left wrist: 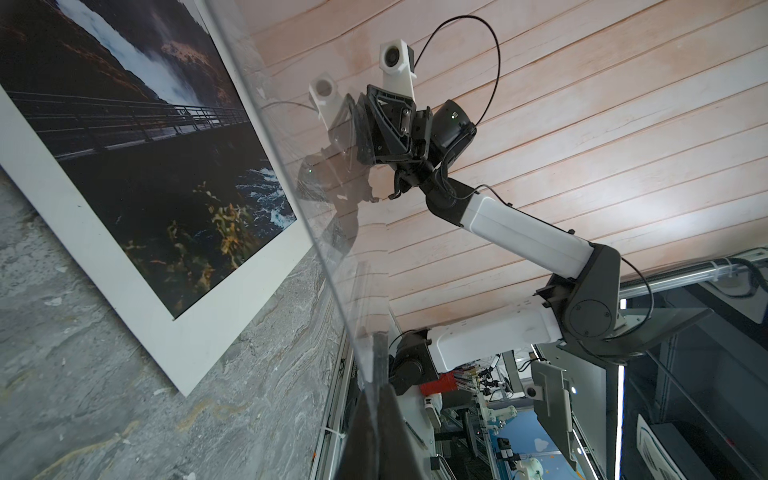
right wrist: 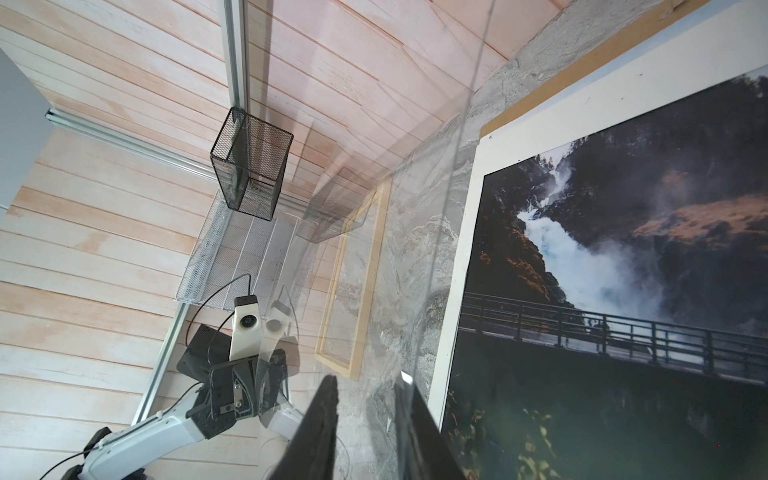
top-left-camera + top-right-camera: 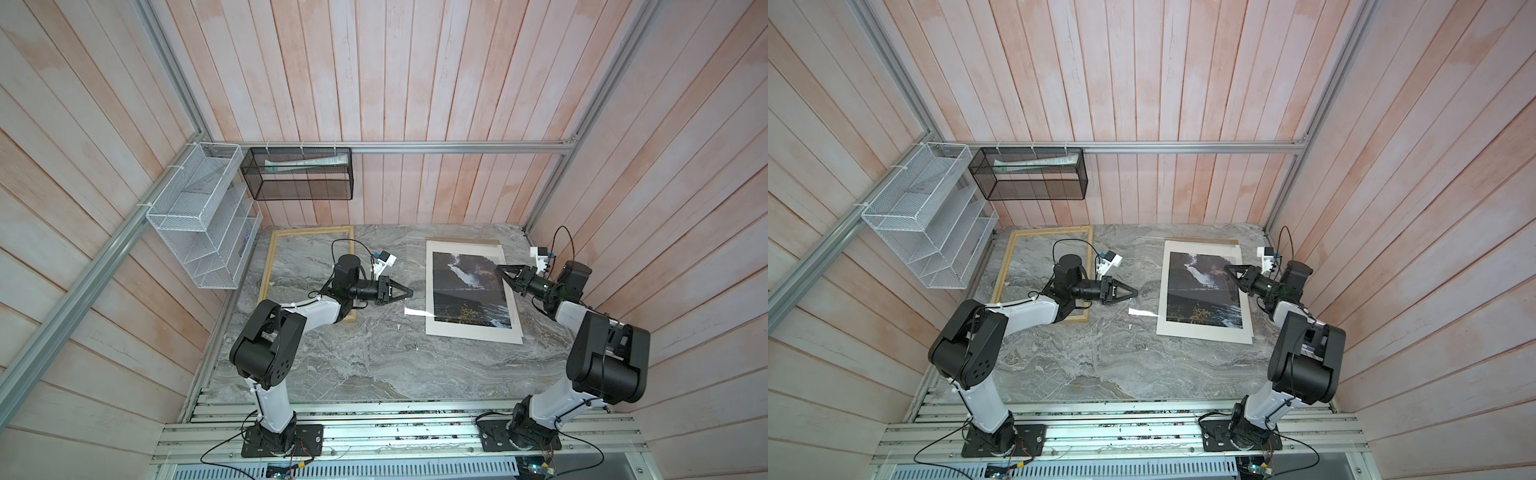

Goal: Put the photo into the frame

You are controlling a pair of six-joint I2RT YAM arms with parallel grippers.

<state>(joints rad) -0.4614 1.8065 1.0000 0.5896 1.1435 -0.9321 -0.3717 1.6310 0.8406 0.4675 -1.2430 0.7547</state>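
**Wall fittings.** A white wire rack [image 3: 195, 224] hung at the upper left in both top views. A black mesh basket [image 3: 299, 176] was mounted just right of it on the back wall.

**Frame.** The frame [image 3: 311, 230] lay flat at the back left of the worktop [image 3: 374, 353]. The marble surface showed through its opening. The left arm crossed above its lower right corner.

**Left tool.** The left tool [image 3: 409, 293] sat right of the frame, near the centre of both top views, and pointed right. Its jaws were fully closed. In the left wrist view the fingers [image 1: 370, 436] pinched one edge of a clear pane [image 1: 328, 232]. The pane was raised off the worktop and mirrored the opposite arm.

**Photo.** The photo [image 3: 469, 291] lay picture side up, right of centre and well apart from the frame. It rested on a brown board [image 3: 461, 240], of which only the far edge showed. The pane ran from the left tool toward the right tool, above the photo.

**Right tool.** The right tool [image 3: 500, 268] reached in over the photo's right border. In the right wrist view its two fingers [image 2: 320, 432] stood apart, one on each side of the pane's edge. A visible gap remained between them, so the pane was not clamped at this end.
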